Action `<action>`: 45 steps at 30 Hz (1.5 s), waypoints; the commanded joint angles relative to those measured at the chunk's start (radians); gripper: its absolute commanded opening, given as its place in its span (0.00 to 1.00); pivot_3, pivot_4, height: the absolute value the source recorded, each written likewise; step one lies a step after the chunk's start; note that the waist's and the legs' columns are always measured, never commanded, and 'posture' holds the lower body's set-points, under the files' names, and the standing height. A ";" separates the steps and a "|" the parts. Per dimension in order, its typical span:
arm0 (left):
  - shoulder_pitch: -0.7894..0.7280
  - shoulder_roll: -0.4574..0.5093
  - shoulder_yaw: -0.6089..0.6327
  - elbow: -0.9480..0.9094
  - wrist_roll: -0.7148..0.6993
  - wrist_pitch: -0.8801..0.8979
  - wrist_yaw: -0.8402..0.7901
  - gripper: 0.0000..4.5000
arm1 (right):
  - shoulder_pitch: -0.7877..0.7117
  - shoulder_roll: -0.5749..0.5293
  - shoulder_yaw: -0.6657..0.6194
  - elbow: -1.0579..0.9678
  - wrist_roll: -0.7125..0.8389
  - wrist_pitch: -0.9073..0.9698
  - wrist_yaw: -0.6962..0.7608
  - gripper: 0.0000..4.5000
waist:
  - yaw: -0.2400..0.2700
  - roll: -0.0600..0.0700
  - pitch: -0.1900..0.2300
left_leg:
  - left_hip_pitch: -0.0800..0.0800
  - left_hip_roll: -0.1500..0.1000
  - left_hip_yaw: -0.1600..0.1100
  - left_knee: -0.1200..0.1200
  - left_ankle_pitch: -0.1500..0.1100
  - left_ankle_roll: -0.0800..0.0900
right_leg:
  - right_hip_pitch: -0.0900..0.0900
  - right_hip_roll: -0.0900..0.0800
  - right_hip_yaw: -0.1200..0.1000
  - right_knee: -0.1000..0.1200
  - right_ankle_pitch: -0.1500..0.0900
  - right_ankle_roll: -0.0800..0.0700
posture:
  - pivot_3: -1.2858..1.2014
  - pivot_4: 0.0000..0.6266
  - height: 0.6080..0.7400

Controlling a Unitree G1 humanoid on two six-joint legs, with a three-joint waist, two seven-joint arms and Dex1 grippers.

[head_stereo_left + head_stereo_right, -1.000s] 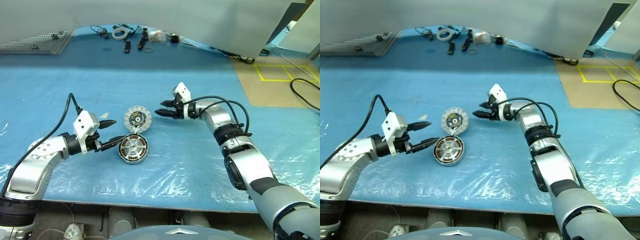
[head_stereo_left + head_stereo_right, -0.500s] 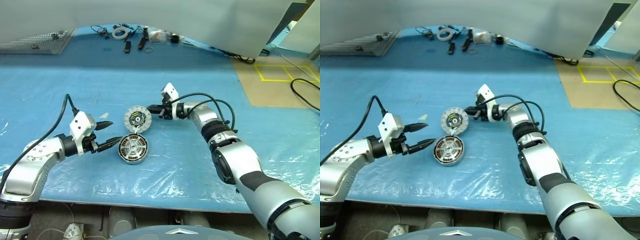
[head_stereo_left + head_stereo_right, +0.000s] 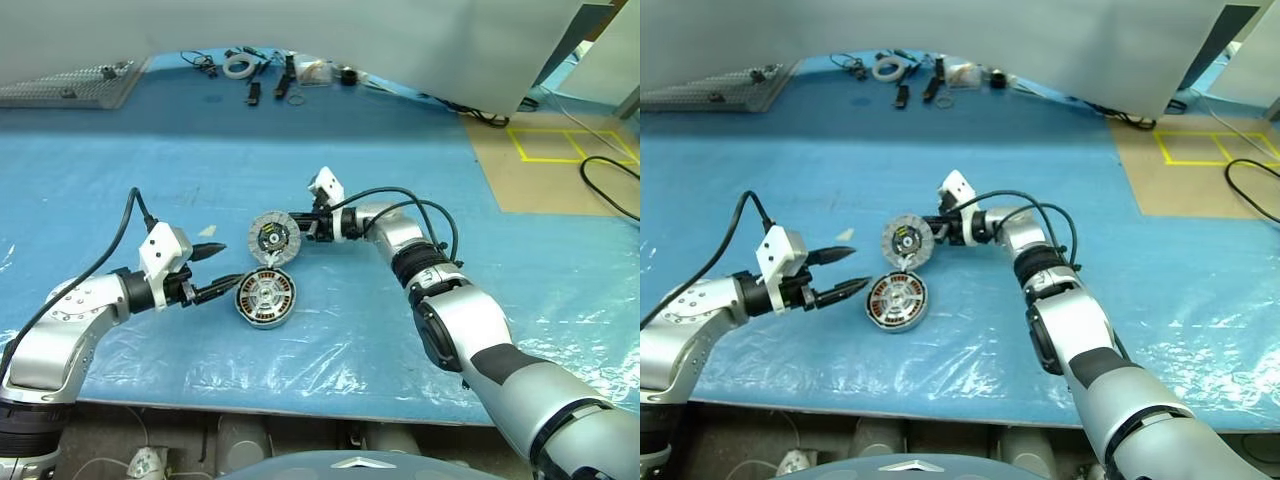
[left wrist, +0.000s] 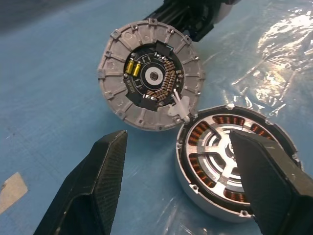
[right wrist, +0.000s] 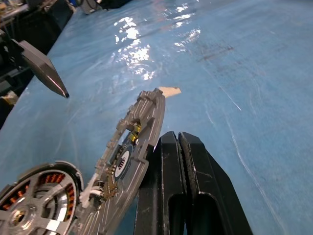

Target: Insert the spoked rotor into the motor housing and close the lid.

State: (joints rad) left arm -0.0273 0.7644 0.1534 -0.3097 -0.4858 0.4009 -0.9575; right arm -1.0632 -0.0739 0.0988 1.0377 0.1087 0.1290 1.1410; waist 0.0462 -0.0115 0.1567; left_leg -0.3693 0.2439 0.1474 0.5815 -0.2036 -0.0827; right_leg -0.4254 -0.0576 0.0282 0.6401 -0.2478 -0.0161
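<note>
1. The motor housing (image 3: 266,298) lies flat on the blue plastic-covered table (image 3: 400,130), copper windings and silver spoked hub facing up.
2. The lid (image 3: 275,238) stands tilted on its edge just behind the housing. Its lower rim touches the housing's rim at a small white connector (image 4: 180,108). The segmented face with the dark centre and circuit parts is turned toward the robot.
3. The right gripper (image 3: 302,228) reaches in level from the right, fingers pressed together. In the right wrist view the closed fingertips (image 5: 178,147) rest against the plain back face of the lid, near its rim. They do not pinch it.
4. The left gripper (image 3: 222,266) hovers just left of the housing, fingers spread wide, holding nothing. In the left wrist view the two black fingers (image 4: 98,181) frame the housing and the lid without contact.
5. A small pale scrap (image 3: 207,231) lies on the sheeting near the left gripper's upper fingertip.
6. Loose tools and a roll of tape (image 3: 238,65) sit well apart at the far edge of the table.
</note>
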 commanded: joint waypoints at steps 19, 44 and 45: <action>0.139 0.187 0.139 -0.119 -0.147 0.088 -0.202 0.78 | 0.147 -0.055 0.132 -0.493 0.031 0.162 0.179 0.01 | -0.001 0.000 0.000 | 0.001 0.000 0.000 -0.002 -0.002 -0.004 | 0.000 0.000 0.000 -0.001 0.000 0.000 | 0.52 0.24 1.00; 0.192 0.049 0.144 -0.100 -0.081 -0.038 -0.105 0.78 | 0.247 -0.114 0.306 -0.521 -0.029 0.125 0.231 0.01 | -0.004 0.000 0.000 | 0.001 0.000 0.000 -0.002 -0.002 -0.003 | 0.000 0.000 0.001 -0.001 0.000 0.001 | 0.52 0.24 1.00; 0.213 0.029 0.140 -0.113 -0.081 -0.042 -0.093 0.78 | 0.246 -0.116 0.303 -0.519 -0.028 0.128 0.228 0.01 | -0.005 0.000 0.000 | 0.002 0.000 0.000 -0.002 -0.002 -0.003 | 0.000 0.000 0.001 0.000 0.000 0.001 | 0.52 0.24 1.00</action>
State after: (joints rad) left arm 0.1659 0.8097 0.2721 -0.3993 -0.5657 0.3822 -1.0697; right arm -0.8086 -0.1864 0.3967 0.5110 0.0946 0.2624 1.3761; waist 0.0413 -0.0117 0.1567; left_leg -0.3677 0.2439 0.1478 0.5800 -0.2057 -0.0862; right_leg -0.4252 -0.0572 0.0290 0.6397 -0.2475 -0.0155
